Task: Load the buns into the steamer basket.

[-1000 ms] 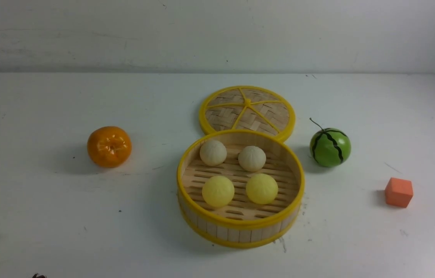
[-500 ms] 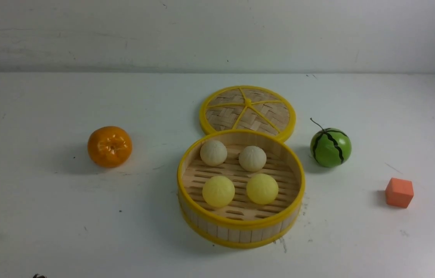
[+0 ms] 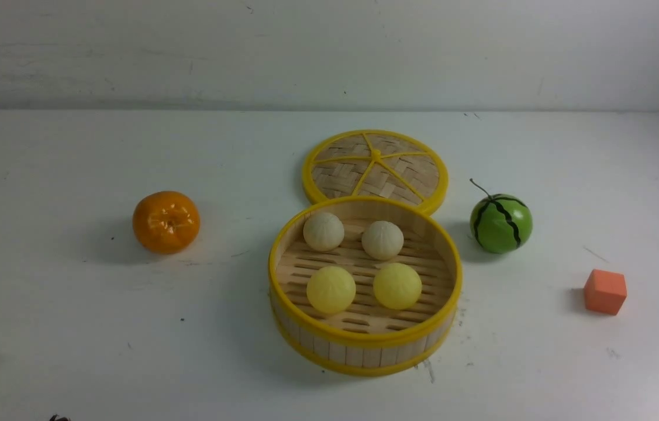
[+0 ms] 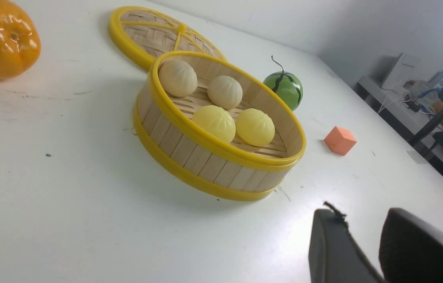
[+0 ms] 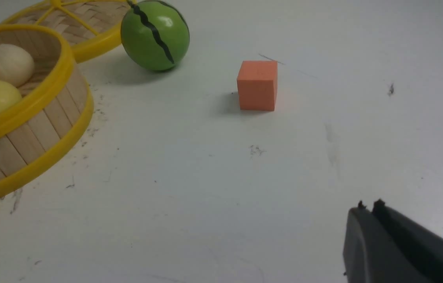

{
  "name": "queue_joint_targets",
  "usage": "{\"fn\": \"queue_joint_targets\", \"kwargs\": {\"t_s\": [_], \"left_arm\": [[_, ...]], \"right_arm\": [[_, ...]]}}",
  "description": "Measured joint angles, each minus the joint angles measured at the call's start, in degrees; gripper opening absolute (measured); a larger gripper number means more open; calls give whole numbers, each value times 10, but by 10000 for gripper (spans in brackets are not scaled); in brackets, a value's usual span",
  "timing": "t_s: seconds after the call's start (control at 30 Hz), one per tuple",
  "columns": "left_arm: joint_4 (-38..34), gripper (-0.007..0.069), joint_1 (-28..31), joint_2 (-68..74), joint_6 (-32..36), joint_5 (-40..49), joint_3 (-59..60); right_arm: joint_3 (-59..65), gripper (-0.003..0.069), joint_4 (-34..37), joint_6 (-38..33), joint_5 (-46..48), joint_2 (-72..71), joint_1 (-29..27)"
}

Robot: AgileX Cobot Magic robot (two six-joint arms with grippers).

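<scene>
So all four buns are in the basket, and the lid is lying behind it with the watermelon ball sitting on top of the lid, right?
Nearly. The front view shows all four buns in the steamer basket and the lid lying flat behind it. But the watermelon ball is not on the lid: it rests on the table beside it, to the robot's right.

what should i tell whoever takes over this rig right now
Left gripper: open, empty, clear of the basket.
Right gripper: shut, empty, above bare table.
Steamer basket: mid-table, its lid lying flat behind it.
Buns: all four inside, two beige-white at the back, two pale yellow in front.
Done: every bun is loaded.
Left: nothing for the buns; the lid is off.
</scene>
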Motion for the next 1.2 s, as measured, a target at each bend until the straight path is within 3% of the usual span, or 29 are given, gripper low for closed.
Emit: {"fn": "queue_joint_targets", "kwargs": {"t_s": [0.27, 0.43, 0.63, 0.73, 0.77, 0.87, 1.0, 1.1, 1.2], "left_arm": [[0, 185, 0, 0, 0, -1, 1], [5, 185, 9, -4, 0, -68, 9], [44, 189, 122, -4, -6, -157, 18], [87, 181, 196, -12, -43, -168, 42], [90, 179, 196, -14, -48, -168, 42], [170, 97, 258, -67, -136, -134, 78], [229, -13, 265, -90, -164, -49, 97], [236, -13, 262, -91, -164, 48, 100], [235, -13, 246, -91, -151, 81, 102]], "right_arm": [[1, 27, -1, 0, -2, 0, 0], [1, 33, -1, 0, -3, 0, 0], [1, 43, -1, 0, -4, 0, 0], [1, 47, -1, 0, -4, 0, 0], [1, 47, -1, 0, -4, 0, 0], [1, 53, -1, 0, -4, 0, 0], [1, 62, -1, 0, -4, -1, 0], [1, 64, -1, 0, -4, -1, 0], [1, 67, -1, 0, -4, -1, 0]]}}
